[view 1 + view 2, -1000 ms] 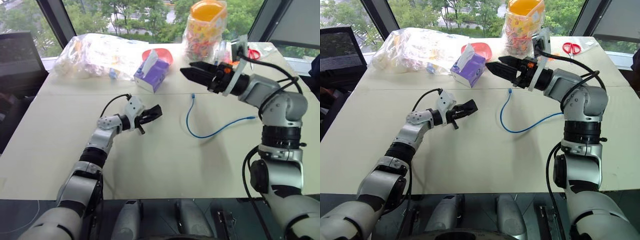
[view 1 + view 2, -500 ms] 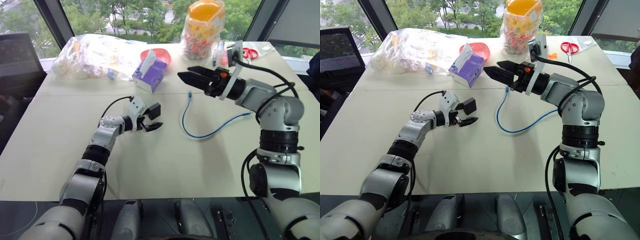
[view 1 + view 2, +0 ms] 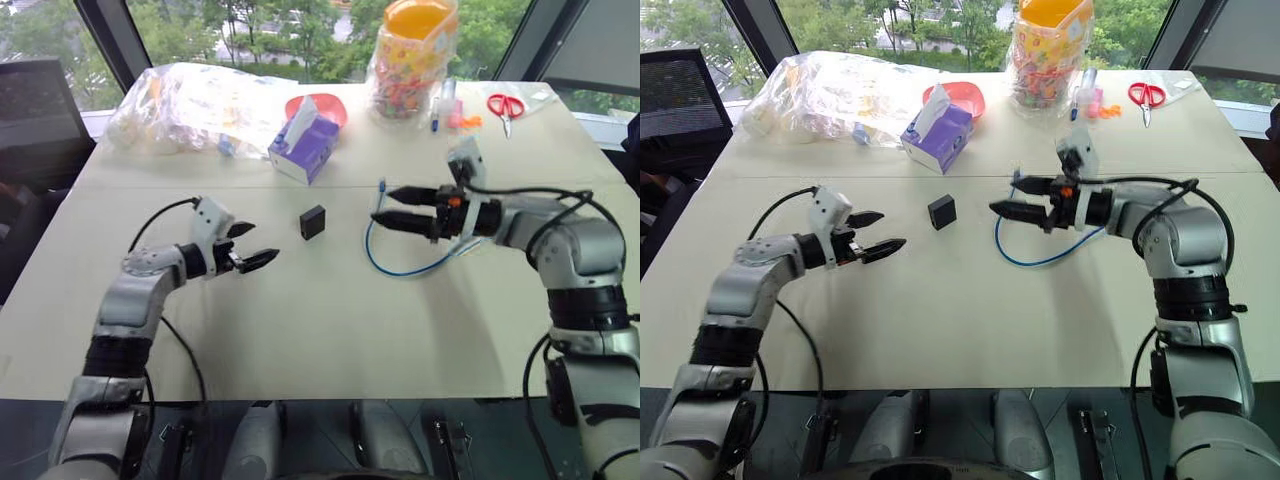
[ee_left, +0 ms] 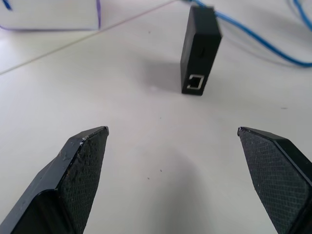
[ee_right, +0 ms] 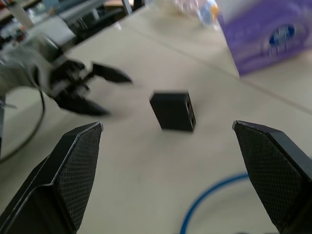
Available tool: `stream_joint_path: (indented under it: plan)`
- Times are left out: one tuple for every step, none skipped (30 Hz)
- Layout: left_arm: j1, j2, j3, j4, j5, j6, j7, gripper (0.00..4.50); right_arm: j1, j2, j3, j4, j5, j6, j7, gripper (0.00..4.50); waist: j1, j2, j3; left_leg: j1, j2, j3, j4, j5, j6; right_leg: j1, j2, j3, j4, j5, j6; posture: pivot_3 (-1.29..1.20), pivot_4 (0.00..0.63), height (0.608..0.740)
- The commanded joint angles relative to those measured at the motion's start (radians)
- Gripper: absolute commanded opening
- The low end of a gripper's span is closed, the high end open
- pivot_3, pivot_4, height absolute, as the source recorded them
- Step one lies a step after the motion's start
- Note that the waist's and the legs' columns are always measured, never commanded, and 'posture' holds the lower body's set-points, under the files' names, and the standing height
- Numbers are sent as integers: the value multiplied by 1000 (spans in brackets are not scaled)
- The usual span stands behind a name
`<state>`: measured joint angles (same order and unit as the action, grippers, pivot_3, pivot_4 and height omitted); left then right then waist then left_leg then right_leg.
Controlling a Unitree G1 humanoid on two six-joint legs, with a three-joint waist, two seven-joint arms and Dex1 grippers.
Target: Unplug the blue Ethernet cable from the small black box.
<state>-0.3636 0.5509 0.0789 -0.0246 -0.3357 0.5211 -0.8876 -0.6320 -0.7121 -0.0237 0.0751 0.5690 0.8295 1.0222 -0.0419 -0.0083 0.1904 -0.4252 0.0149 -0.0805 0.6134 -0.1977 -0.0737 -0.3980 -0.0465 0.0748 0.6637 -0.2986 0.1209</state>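
The small black box (image 3: 313, 222) stands on edge on the white table (image 3: 330, 330), its port side facing my left wrist camera (image 4: 200, 51). The blue Ethernet cable (image 3: 1032, 265) lies in a loose curve to the box's right, apart from it, with one plug end (image 3: 382, 186) free on the table. My left gripper (image 3: 258, 243) hovers open to the left of the box with nothing between its fingers. My right gripper (image 3: 383, 205) is open too, well above the cable and pointing toward the box (image 5: 173, 111).
A purple tissue box (image 3: 305, 148) sits just behind the black box. Farther back are a clear plastic bag of goods (image 3: 195, 105), a red bowl (image 3: 325, 108), a jar of colourful items (image 3: 410, 60) and red scissors (image 3: 505, 104).
My left gripper opened, let go of the black box and drew back to the left; the box now stands on the table. My right gripper came down toward the cable.
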Motion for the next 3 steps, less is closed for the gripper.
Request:
stream_joint_path:
  plan:
    - [59,33,81,-169,-80,90,38,4437,21,-77,-17,0,-34,-61,58,4500,-1,0,0,0,0,0,0,0,0,0,0,0,0,0,0,0,150,740]
    - [87,38,98,-209,-98,109,50,4437,30,-100,-19,9,-38,-64,74,4500,-2,0,0,1,0,0,0,0,0,0,0,0,0,0,0,0,150,740]
    - [110,46,107,-236,-105,112,53,4437,37,-119,-18,18,-40,-65,93,4500,-2,0,0,1,0,0,0,0,0,0,0,0,0,0,0,0,150,740]
